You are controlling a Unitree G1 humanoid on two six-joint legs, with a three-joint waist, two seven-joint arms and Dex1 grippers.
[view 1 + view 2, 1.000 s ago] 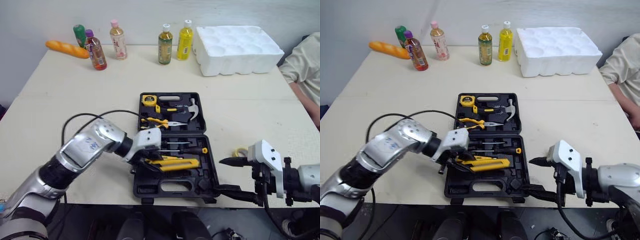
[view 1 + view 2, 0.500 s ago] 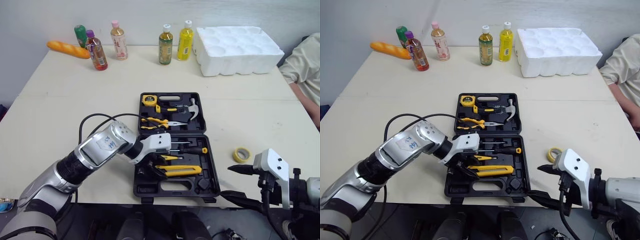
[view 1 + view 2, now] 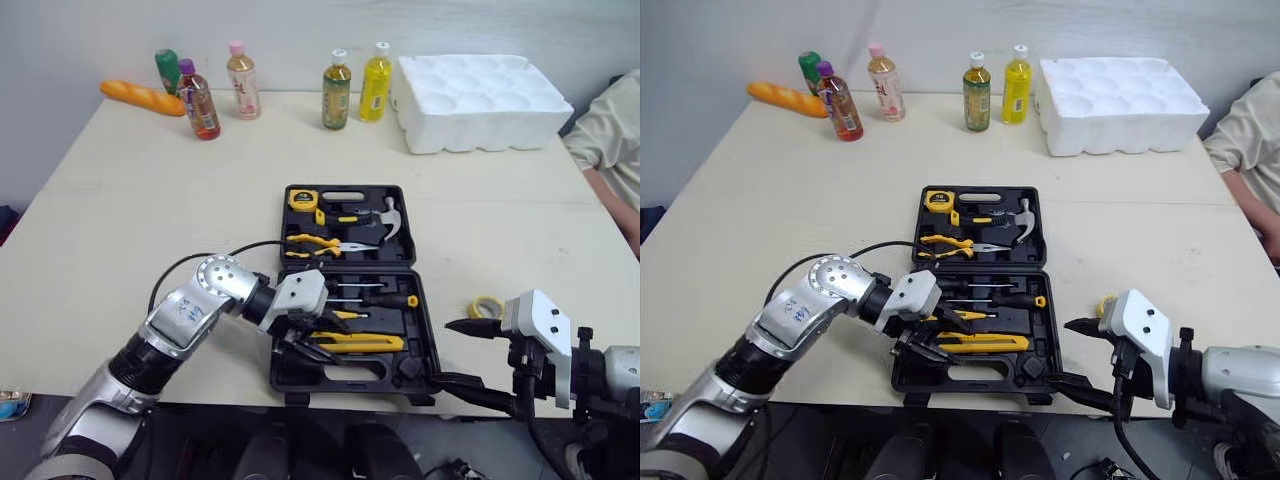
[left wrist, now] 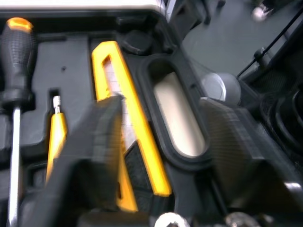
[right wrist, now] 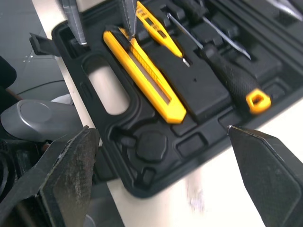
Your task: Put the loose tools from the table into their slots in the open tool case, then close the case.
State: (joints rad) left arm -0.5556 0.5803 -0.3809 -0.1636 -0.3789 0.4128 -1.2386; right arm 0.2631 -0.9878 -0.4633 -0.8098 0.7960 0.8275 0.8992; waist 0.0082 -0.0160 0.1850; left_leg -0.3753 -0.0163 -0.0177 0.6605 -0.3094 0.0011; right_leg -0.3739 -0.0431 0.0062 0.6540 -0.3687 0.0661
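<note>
The black tool case (image 3: 424, 325) lies open mid-table, its lid half holding a tape measure (image 3: 300, 198), pliers (image 3: 315, 242) and a hammer (image 3: 385, 215). A yellow utility knife (image 3: 365, 343) lies flat in the front half, beside a black-handled screwdriver (image 3: 390, 299). My left gripper (image 3: 315, 338) hangs open over the knife's left end; in the left wrist view its fingers (image 4: 94, 151) straddle the knife (image 4: 128, 132). My right gripper (image 3: 445, 352) is open at the case's front right corner. A yellow tape roll (image 3: 487, 307) lies loose on the table to the right.
Several bottles (image 3: 337, 90), a bread loaf (image 3: 142, 98) and a white foam tray (image 3: 485, 88) line the table's back. A person's sleeve (image 3: 610, 140) shows at the right edge. The case's front wall sits close to the table's front edge (image 3: 200, 395).
The knife went from tilted in my left gripper to lying flat in the case; that gripper let go and slid toward the front. My right gripper pulled back, then returned to the corner.
</note>
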